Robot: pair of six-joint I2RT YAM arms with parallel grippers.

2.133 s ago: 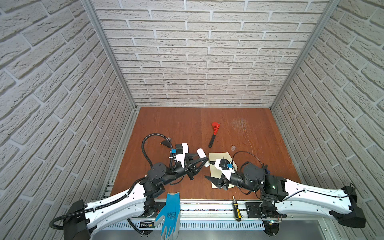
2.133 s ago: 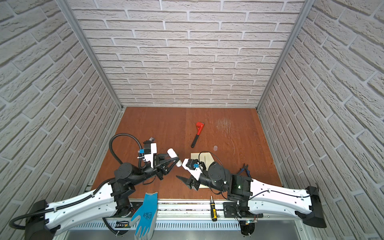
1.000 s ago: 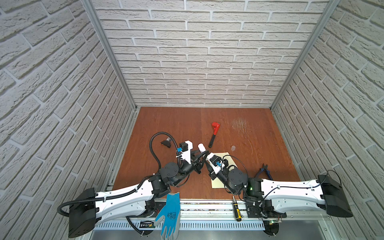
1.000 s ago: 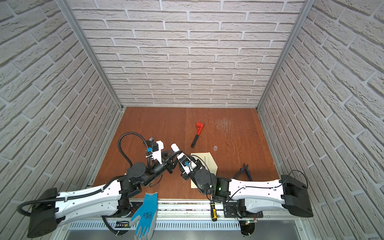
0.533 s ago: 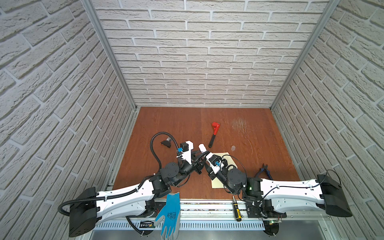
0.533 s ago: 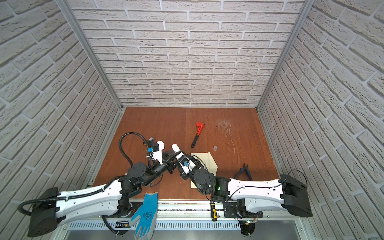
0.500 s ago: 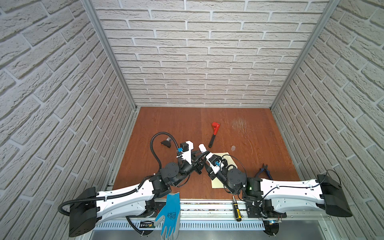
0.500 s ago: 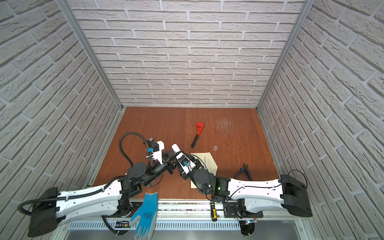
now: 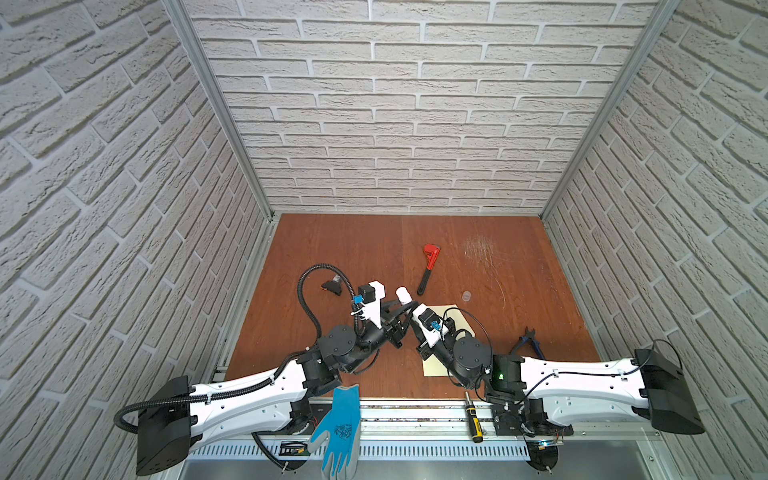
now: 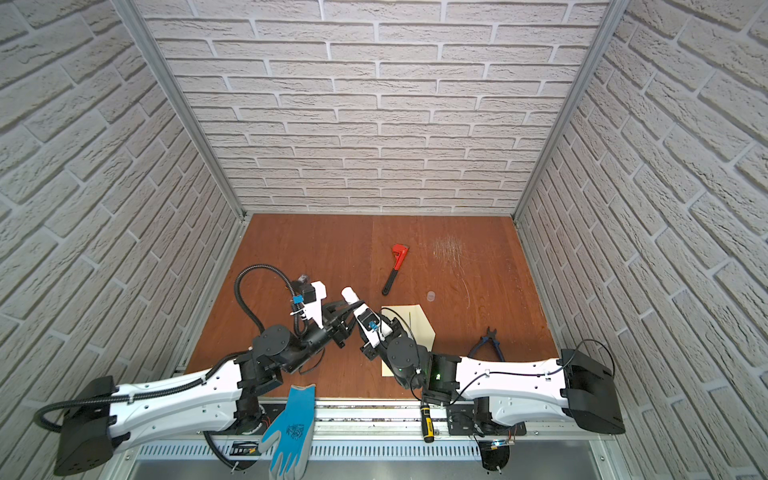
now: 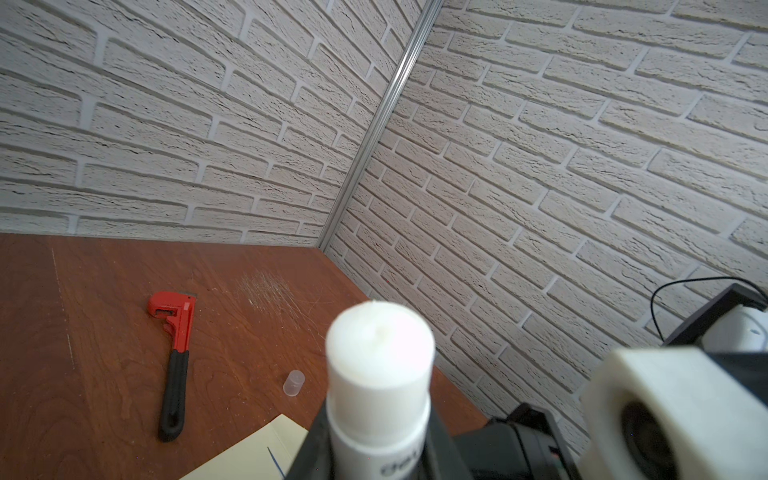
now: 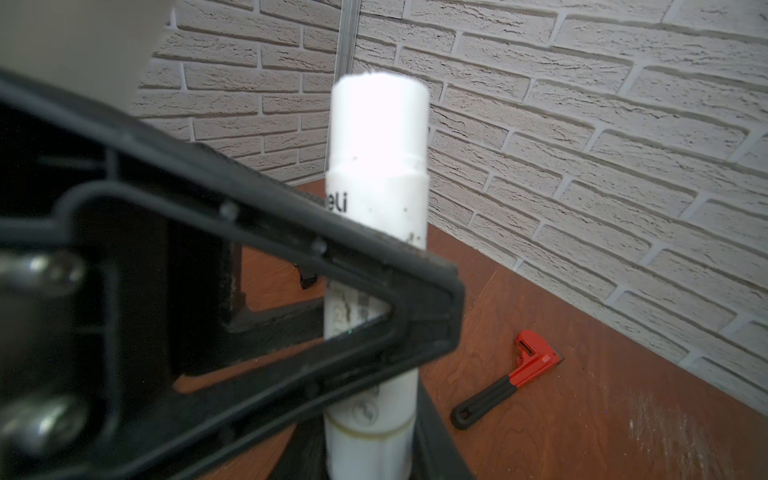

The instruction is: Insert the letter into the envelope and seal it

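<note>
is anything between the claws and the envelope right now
Yes: the glue stick. The left claw grips its body and the right claw seems closed on its base, so neither is free. The right arm also hangs over the near part of the envelope; its far part lies bare.

White glue stick (image 12: 378, 166), dark letters "eli" on its side, start hidden, other print illegible
</note>
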